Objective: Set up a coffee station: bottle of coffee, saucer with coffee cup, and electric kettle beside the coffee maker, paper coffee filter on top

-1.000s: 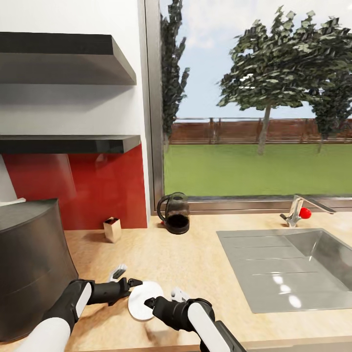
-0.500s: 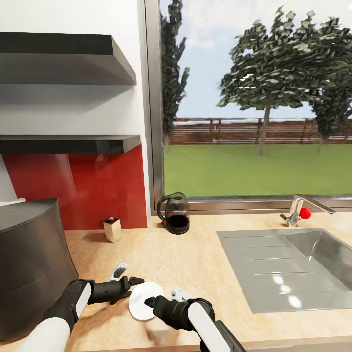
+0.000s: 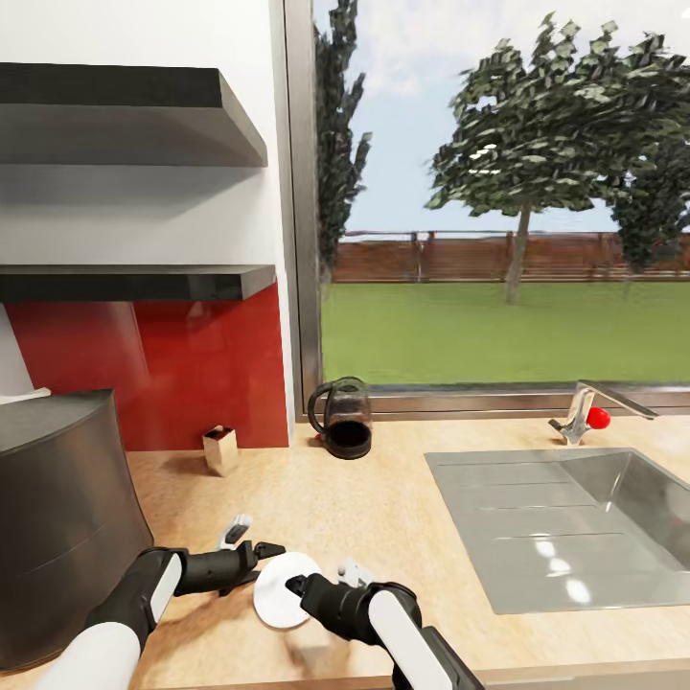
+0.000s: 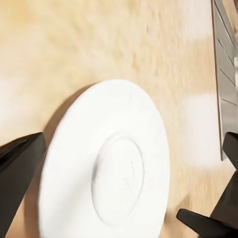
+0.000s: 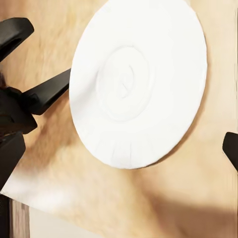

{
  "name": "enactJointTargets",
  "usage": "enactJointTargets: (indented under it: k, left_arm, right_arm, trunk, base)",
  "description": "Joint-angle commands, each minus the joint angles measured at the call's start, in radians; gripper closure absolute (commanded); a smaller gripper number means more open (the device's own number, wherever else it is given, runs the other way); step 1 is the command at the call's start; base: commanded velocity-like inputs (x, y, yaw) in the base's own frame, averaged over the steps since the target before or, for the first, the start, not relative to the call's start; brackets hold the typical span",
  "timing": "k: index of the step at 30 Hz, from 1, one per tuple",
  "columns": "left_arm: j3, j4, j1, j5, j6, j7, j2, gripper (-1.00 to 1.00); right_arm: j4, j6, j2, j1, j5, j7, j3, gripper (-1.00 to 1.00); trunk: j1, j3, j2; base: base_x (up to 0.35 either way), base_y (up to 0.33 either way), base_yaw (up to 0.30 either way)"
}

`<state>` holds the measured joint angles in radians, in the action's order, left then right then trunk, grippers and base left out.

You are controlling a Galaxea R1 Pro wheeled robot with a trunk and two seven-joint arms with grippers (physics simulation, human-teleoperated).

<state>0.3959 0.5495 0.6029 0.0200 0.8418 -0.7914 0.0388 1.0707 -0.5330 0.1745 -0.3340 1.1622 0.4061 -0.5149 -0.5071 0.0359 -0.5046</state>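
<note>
Head view: saucer [image 3: 280, 590] on countertop [image 3: 383, 508] between both spread claws, left [image 3: 251, 540], right [image 3: 321, 578]; kettle [image 3: 342, 418], sink [image 3: 575, 517] beyond.

We saw the saucer [image 3: 279, 590] lying flat on the wooden countertop [image 3: 383, 498] near its front edge. It was plain white and round, with a shallow circular well at its middle [image 4: 119, 173] and a broad smooth rim [image 5: 148, 84]. It carried nothing. The electric kettle [image 3: 343, 418], a dark-handled glass jug, stood upright far back by the window. The coffee maker [image 3: 57, 517], a large dark grey body, sat at the counter's left, well apart from the saucer.
</note>
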Motion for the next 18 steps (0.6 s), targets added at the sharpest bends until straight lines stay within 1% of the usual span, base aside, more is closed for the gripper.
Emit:
enactJointTargets:
  k: [1,5,9,18]
  left_arm:
    - [0.002,-0.001,0.0,0.014,0.006,-0.001,-0.001,-1.0]
    - [0.002,-0.002,0.0,0.014,0.006,-0.001,-0.013,-1.0]
    - [0.001,-0.002,-0.001,0.014,0.006,-0.002,-0.019,-1.0]
    - [0.001,-0.001,-0.013,0.014,0.006,-0.002,-0.021,-1.0]
  right_arm:
    - [0.001,0.009,0.0,0.0,0.01,0.01,-0.001,-1.0]
    - [0.001,0.059,0.0,0.0,0.009,0.01,-0.002,-1.0]
    - [0.001,0.069,0.0,0.0,0.008,0.01,-0.002,-1.0]
    - [0.0,0.071,0.0,0.0,0.008,0.01,-0.002,-1.0]
  trunk:
    - [0.0,-0.001,0.0]
    - [0.0,-0.001,0.0]
    - [0.0,-0.001,0.0]
    - [0.0,-0.001,0.0]
  base:
    - [0.0,0.0,0.0]
    - [0.0,0.0,0.0]
    - [0.0,0.0,0.0]
    - [0.0,0.0,0.0]
